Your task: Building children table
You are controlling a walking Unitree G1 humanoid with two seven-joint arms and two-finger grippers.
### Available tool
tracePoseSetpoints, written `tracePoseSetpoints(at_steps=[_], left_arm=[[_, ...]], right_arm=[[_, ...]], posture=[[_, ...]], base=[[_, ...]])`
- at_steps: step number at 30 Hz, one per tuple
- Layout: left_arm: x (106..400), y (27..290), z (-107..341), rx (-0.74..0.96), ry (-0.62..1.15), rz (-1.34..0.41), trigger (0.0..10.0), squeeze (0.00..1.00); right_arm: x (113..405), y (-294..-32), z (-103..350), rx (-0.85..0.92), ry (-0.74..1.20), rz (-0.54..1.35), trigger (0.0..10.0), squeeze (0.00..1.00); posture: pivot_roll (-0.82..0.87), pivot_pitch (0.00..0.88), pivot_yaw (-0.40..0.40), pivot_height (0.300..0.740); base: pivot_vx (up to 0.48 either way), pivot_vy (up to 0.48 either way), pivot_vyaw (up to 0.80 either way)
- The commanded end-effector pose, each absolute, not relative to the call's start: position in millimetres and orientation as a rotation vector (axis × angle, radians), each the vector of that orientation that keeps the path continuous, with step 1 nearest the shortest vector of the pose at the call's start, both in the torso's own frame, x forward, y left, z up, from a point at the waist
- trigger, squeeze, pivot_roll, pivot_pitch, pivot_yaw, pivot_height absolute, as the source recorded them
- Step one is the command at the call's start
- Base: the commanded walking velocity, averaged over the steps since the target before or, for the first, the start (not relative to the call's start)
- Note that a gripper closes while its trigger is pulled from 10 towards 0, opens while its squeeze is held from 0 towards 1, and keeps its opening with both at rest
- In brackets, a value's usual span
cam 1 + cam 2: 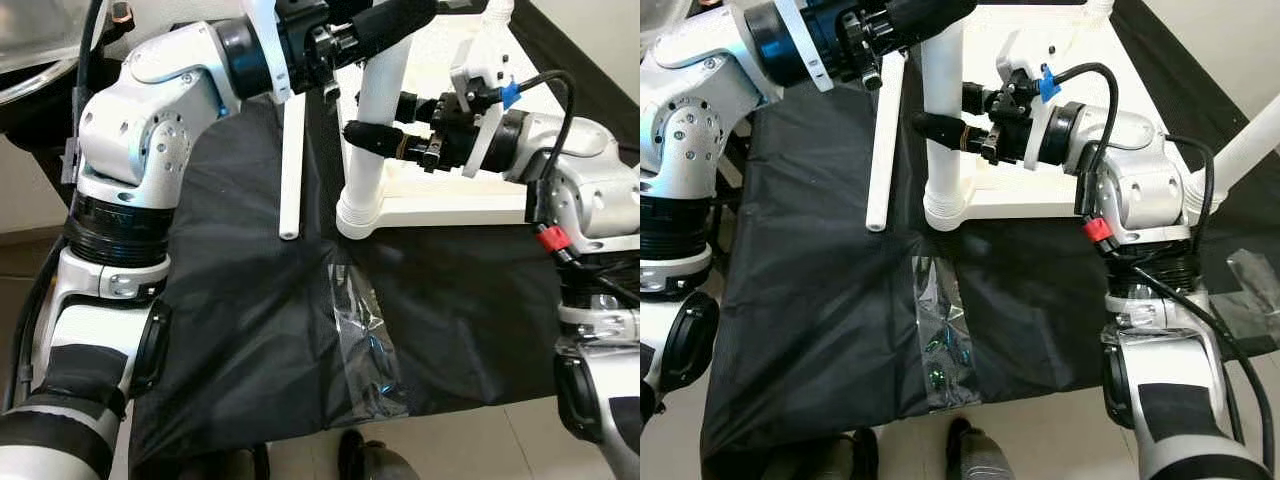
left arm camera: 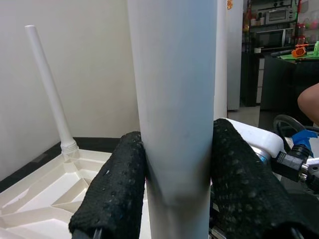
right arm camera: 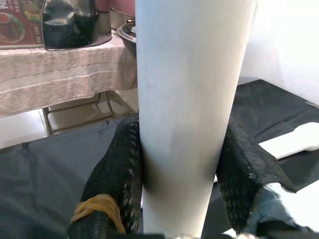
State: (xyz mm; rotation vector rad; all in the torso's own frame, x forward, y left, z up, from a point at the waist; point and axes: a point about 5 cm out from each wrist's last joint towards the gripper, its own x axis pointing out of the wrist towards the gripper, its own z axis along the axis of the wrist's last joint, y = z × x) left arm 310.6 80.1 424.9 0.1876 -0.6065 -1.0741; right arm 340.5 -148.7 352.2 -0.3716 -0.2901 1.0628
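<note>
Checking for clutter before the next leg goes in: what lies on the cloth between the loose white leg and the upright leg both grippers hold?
Only bare black cloth lies between the loose leg and the upright leg, seen in the left eye view.

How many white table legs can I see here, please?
4: one upright leg held by both grippers, one loose leg on the black cloth, one standing at a far corner, one at the right edge. Others may be hidden.

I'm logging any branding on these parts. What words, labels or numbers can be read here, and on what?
None can be read.
Printed poster behind the towel-covered shelf: has lettering, too blurred and cut off to read.
Table leg, upturned tabletop, loose leg, black cloth: no markings.
</note>
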Motion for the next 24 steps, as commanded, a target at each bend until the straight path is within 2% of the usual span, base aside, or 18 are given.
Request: tracePoseSetpoints(at_steps=[1, 2, 3, 16, 24], left_arm=[[317.1, 81.2, 413.3, 0.194, -0.542, -1.065, 0.5, 0.05], [318.1, 81.2, 412.2, 0.178, -0.537, -1.059, 6.0, 1.0], [318.9, 81.0, 410.8, 0.167, -0.527, -1.059, 10.0, 1.0], [324.8, 92.7, 406.8, 0.145, -0.507, -0.982, 10.0, 1.0], [327.8, 100.2, 402.7, 0.125, -0.508, -0.919, 10.0, 1.0]], right_arm=[[339.2, -139.7, 357.2, -0.404, -0.325, 1.076, 0.0, 0.0], [341.4, -140.2, 355.9, -0.399, -0.318, 1.062, 0.0, 0.0], [344.1, -141.1, 354.3, -0.38, -0.307, 1.035, 0.0, 0.0], [363.7, -151.5, 340.4, -0.253, -0.211, 0.803, 0.0, 0.0], [363.8, -142.8, 328.9, -0.272, -0.195, 0.737, 0.0, 0.0]], posture=[[0.03, 0.274, -0.005, 0.74], [0.03, 0.274, -0.004, 0.74], [0.03, 0.276, -0.004, 0.74], [0.04, 0.285, -0.002, 0.74], [0.03, 0.292, -0.005, 0.74]], base=[[0.0, 0.0, 0.0], [0.0, 0.0, 0.0], [0.0, 0.0, 0.0], [0.0, 0.0, 0.0], [0.0, 0.0, 0.0]])
